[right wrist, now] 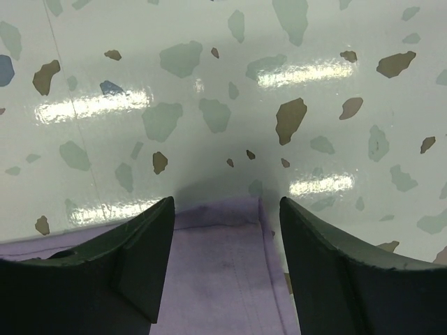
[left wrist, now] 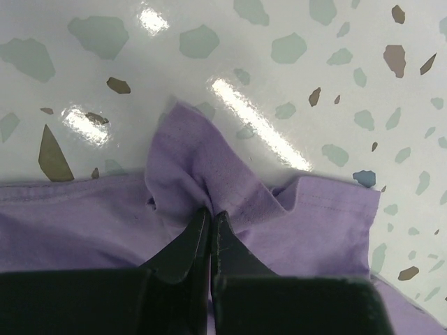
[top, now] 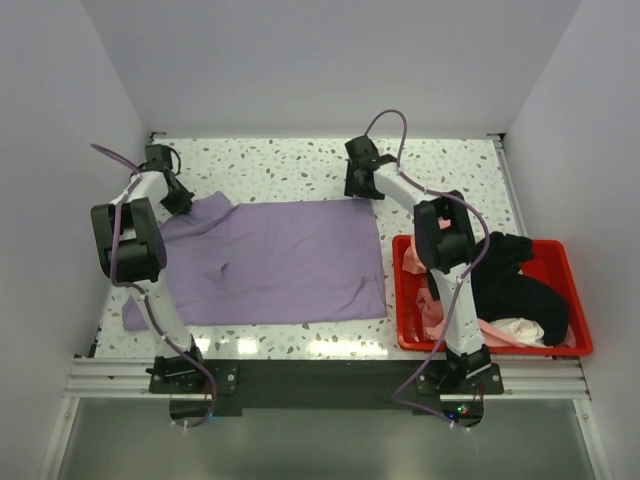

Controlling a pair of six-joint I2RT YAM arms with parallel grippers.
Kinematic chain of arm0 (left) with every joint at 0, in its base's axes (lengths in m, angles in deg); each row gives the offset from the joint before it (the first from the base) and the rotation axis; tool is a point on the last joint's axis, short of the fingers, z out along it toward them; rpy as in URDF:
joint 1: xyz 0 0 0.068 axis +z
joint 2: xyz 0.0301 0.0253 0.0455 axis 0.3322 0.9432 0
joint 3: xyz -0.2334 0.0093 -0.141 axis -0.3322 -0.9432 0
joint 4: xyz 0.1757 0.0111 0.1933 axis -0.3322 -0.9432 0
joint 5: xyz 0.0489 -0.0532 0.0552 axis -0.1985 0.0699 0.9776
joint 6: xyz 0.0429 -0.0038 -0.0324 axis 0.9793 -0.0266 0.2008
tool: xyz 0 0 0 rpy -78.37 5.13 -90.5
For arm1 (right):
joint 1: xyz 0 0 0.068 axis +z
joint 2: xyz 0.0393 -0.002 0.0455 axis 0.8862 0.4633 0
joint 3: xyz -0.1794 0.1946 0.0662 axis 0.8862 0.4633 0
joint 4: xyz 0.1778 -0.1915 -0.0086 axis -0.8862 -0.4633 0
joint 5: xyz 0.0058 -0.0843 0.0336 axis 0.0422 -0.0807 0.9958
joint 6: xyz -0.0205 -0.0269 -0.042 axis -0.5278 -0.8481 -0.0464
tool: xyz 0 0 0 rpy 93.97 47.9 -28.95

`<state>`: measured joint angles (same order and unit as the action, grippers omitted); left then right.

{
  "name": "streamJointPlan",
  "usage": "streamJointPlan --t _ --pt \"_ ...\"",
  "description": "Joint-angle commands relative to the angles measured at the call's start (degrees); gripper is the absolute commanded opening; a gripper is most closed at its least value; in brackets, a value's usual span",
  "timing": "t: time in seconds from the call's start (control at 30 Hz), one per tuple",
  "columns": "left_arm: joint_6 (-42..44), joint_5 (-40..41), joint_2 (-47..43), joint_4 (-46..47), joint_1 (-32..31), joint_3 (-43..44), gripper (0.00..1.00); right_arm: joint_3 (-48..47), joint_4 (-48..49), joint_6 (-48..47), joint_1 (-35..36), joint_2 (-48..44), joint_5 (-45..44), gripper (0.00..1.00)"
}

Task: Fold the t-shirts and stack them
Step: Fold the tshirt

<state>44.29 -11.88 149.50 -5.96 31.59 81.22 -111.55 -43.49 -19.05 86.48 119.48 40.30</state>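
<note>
The purple shirt (top: 280,260) lies spread flat on the table (top: 300,165), just left of the bin (top: 500,349), so that its edges are exposed for folding. The black shirt (top: 520,280), pink shirt (top: 432,325) and white shirt (top: 515,330) are heaped inside the bin, not yet handled.

Both arms are stationed at the far edge of the purple shirt, one at each corner. Judged from this layout, the intent is to lift that edge evenly and carry it over for a first fold.

Left claw (left wrist: 211,213): positioned at the shirt corner farthest from the bin. The fingers are clenched with no gap visible, and a raised pleat of purple cloth is pinched between the tips. The surrounding cloth is puckered toward the grip.

Right claw (right wrist: 227,209): positioned at the shirt corner just beyond the bin's far-left corner. The fingers are spread wide and grip nothing. The hemmed corner lies flat on the table between them, ready to be pinched.
</note>
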Motion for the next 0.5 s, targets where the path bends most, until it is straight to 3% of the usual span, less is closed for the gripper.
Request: streamJointPlan --t 0.0,0.27,0.37,0.47 --pt "0.91 1.00 -4.64 1.94 -0.23 -0.57 0.00 -1.37 0.91 2.05 -0.08 1.00 -2.35 0.62" --pt "1.27 1.27 -6.05 2.55 -0.23 -0.57 0.00 -0.84 1.00 2.49 -0.08 2.85 -2.53 0.57" --pt "1.35 1.10 -6.31 2.55 -0.14 -0.66 0.00 -0.84 0.91 2.31 -0.08 3.29 -2.09 0.47" --pt "1.27 1.01 -7.10 2.38 -0.15 -0.83 0.00 0.21 1.00 1.87 0.01 1.98 -1.48 0.23"
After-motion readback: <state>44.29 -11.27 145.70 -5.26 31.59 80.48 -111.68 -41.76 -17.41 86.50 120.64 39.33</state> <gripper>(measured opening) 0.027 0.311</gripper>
